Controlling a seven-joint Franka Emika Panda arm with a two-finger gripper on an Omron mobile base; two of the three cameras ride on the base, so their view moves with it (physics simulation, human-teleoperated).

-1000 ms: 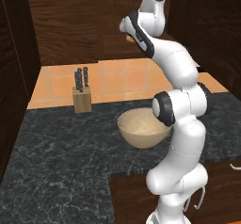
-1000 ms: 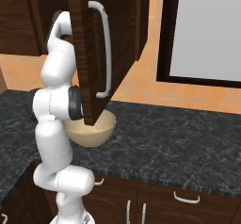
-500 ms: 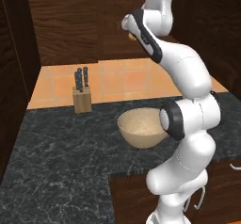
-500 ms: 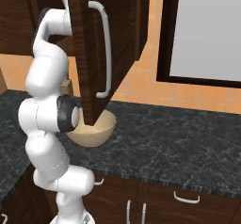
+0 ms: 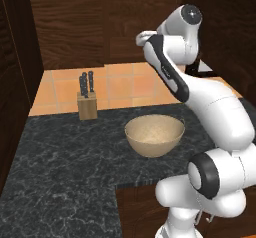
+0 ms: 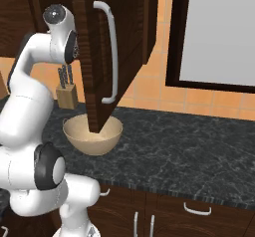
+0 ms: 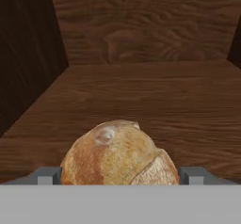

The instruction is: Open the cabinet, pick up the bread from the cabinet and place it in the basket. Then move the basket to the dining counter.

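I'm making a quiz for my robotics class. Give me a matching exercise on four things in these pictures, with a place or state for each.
Things:
1. bread
2. basket
3. cabinet door
4. knife block

Places or states:
A. swung open
B. empty, on the black counter
C. off the wooden shelf, held between the fingertips
D. on the counter's far side, by the tiles

Pairs: 1-C, 2-B, 3-A, 4-D

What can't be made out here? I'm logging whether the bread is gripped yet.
- Hand view: the fingers hold the bread, but their tips and the loaf's base are cut off at the bottom.
- Right base view: the open cabinet door hides part of the basket.
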